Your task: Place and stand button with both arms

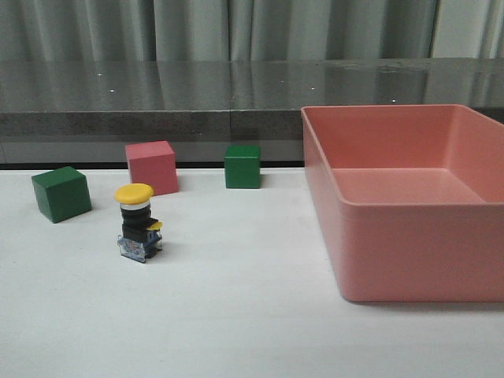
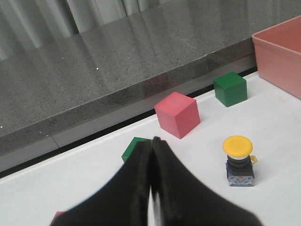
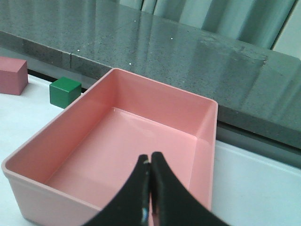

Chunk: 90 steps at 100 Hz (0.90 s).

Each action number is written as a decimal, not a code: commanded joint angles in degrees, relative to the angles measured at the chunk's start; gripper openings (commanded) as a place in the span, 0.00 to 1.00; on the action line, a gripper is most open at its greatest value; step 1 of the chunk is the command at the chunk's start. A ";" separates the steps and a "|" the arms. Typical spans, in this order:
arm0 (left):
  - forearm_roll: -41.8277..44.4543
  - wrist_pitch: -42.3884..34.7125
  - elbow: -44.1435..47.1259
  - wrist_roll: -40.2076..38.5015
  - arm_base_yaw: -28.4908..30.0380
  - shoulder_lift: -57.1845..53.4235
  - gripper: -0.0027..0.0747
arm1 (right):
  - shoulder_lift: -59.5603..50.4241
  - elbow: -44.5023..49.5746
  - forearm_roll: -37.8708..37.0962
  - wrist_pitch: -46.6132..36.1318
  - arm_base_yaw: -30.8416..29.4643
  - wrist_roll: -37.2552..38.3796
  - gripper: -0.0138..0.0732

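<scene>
Three cubes sit on the white table (image 1: 236,315) in the front view: a green cube (image 1: 61,194) at far left, a pink cube (image 1: 152,167) behind the button, and a second green cube (image 1: 242,166) toward the middle. The button (image 1: 137,222) stands upright on its base, yellow cap up, in front of the pink cube and apart from it. A pink bin (image 1: 409,252) fills the right side. No arms appear here.

Left wrist view: left gripper (image 2: 151,149) has its jaws pressed together, holding nothing. The button (image 2: 239,160) stands upright on the table, clear of the jaws, near the pink cube (image 2: 178,114).

Right wrist view: right gripper (image 3: 150,162) jaws closed, nothing between them, seen above the pink bin (image 3: 207,141). A green cube (image 3: 65,92) lies just beside the bin.
</scene>
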 commanded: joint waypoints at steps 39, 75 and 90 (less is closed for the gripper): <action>3.86 -5.04 12.81 -9.50 9.33 -21.15 0.01 | 0.27 -1.69 0.39 -4.33 -0.37 -0.08 0.09; 3.22 -2.67 19.43 -10.96 13.24 -35.70 0.01 | 0.27 -1.69 0.39 -4.33 -0.37 -0.08 0.09; 3.22 -1.33 19.43 -11.73 13.24 -35.81 0.01 | 0.27 -1.69 0.39 -3.97 -0.37 -0.08 0.09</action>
